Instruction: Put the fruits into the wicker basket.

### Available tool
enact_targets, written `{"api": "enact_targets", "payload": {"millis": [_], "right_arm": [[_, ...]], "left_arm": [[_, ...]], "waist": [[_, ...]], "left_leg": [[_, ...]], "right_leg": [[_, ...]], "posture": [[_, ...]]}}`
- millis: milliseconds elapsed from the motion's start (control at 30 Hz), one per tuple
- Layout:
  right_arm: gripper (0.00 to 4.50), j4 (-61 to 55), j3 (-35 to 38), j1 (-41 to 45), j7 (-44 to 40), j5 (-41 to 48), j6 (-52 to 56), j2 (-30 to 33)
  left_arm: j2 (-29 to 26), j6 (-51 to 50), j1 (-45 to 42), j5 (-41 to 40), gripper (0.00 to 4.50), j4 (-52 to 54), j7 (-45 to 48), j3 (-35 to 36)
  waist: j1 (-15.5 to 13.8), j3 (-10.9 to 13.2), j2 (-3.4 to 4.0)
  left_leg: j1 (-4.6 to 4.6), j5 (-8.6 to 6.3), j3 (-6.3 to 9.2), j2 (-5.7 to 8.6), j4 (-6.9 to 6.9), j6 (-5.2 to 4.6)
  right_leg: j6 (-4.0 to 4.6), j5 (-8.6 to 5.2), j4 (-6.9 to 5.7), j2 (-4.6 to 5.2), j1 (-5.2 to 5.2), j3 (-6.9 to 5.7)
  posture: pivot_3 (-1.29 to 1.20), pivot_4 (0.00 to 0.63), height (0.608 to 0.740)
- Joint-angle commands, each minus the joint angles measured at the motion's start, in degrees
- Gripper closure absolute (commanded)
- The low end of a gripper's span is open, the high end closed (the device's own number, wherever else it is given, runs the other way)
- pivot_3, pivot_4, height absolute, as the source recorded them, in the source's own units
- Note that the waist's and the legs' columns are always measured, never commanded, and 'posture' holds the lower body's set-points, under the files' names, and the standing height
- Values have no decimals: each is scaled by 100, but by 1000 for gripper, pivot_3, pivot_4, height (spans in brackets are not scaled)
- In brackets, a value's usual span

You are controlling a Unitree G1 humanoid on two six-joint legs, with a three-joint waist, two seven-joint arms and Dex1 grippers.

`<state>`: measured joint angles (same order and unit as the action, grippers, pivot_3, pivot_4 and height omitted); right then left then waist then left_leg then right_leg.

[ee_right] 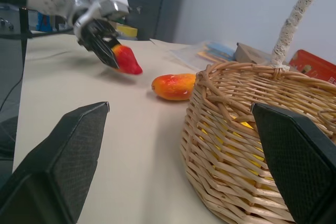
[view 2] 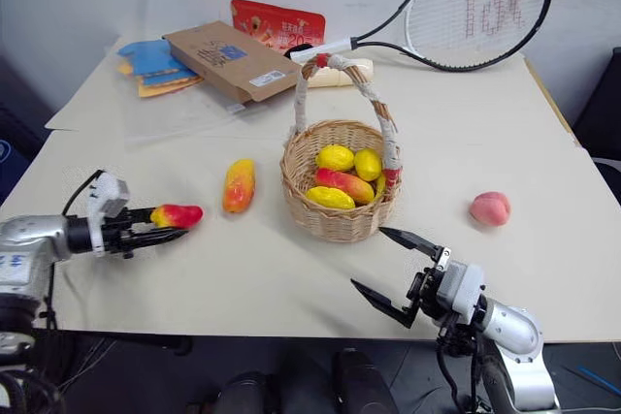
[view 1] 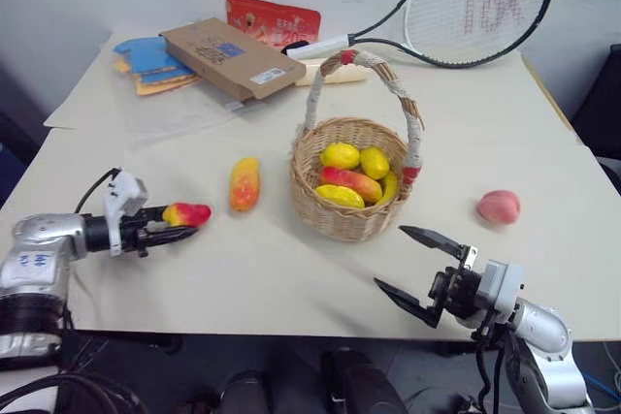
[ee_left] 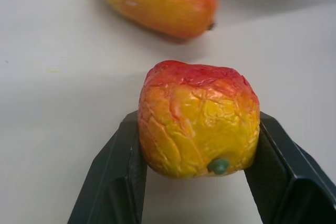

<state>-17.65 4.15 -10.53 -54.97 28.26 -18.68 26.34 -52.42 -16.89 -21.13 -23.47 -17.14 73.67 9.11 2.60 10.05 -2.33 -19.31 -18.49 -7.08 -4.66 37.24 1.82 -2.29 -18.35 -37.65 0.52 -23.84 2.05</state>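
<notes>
- Tabletop (view 1: pixel 543 143) was cluttered; wicker basket (view 1: pixel 351 181) sat mid-table, already partly filled.
- Our left gripper (view 1: pixel 173 231) clenched the pear-like fruit (view 1: pixel 186 213) at the basket's 9 o'clock, beyond the mango (view 1: pixel 244 184), probably for carrying over.
- Our right gripper (view 1: pixel 419 268) hung released; peach (view 1: pixel 498 207) waited at 3 o'clock.

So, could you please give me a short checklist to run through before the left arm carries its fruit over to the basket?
1. Left gripper shut on the red-yellow pear-like fruit: ok.
2. Fruit seated squarely between both fingers: ok.
3. Round woven wicker basket upright, with room on top: ok.
4. Elongated orange-yellow mango lies between the gripper and the basket; go over it: not ok.
5. Right gripper open, close to the basket's near side: not ok.
6. Fruit lifted off the table: ok.
</notes>
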Motion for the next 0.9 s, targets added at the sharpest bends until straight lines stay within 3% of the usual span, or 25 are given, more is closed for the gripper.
{"api": "enact_targets", "payload": {"millis": [33,167,300,433,500,700,900], "right_arm": [[0,-378,478,-98,619,59,-13,-148],[0,-460,620,-139,1195,-35,-49,-490],[0,-685,456,-240,1494,-273,-80,-744],[0,-863,382,-463,1664,-510,-132,-805],[0,-915,367,-566,1736,-611,-167,-817],[0,-905,189,-751,1665,-628,-277,-797],[0,-686,-67,-623,1307,-542,-516,-715]], "left_arm": [[271,-606,-623,-638,2379,1240,-141,-16],[1361,-687,-1715,-452,2379,1415,-755,-606],[2604,-385,-2751,-15,2379,709,-1232,-1191],[3270,133,-3267,453,2379,-218,-1426,-1553],[3526,126,-3415,569,1664,-515,-1480,-1680],[3417,772,-3064,766,31,-330,-1647,-1448],[2465,745,-1623,2,31,824,-1477,-191]], "waist": [[-123,3,4],[-251,-1,1],[-209,2,6],[-70,2,6],[-53,3,7],[-6,4,7],[79,5,8]], "left_leg": [[1,0,2,1,4,0],[6,9,16,25,13,-16],[-8,11,12,60,14,-22],[-5,21,17,67,4,-1],[4,22,28,75,-9,8],[7,22,22,73,-5,8],[19,24,21,49,-9,10]], "right_leg": [[0,0,0,2,5,0],[-17,11,13,6,30,1],[-37,22,23,2,25,15],[-49,15,22,-11,14,40],[-52,11,22,-20,12,56],[-58,12,18,-20,7,77],[-58,12,-1,-21,6,87]], "posture": [[0,150,740],[0,150,740],[0,150,740],[0,150,740],[0,150,740],[0,150,740],[0,150,740]]}}
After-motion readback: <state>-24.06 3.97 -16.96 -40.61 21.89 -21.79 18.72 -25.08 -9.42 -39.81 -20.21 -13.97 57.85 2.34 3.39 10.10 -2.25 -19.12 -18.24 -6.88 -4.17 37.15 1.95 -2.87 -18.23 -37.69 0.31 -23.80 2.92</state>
